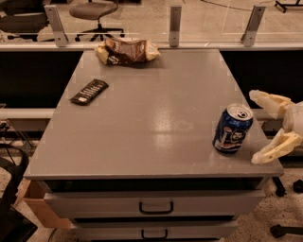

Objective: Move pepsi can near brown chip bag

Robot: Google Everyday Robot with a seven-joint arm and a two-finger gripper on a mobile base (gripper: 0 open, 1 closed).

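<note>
The pepsi can (232, 128) is being shown standing upright on the table (151, 137), at about 4 o'clock from the table's middle, near the right edge. The gripper (254, 127) is being seen at the can's 3 o'clock, its pale fingers (269, 101) spread wide, holding nothing. The brown chip bag (127, 51) is being shown lying at 11 o'clock by the far edge, well apart from the can. A black bar (89, 91) is being shown at 10 o'clock.

Office workspace

You're looking at a grey counter (142, 142) over handled drawers (156, 205), with a glass screen on metal posts (175, 23) behind it and swivel chairs (92, 9) beyond. The gripper (258, 127) hangs just off the counter's right edge, fingers spread apart.
</note>
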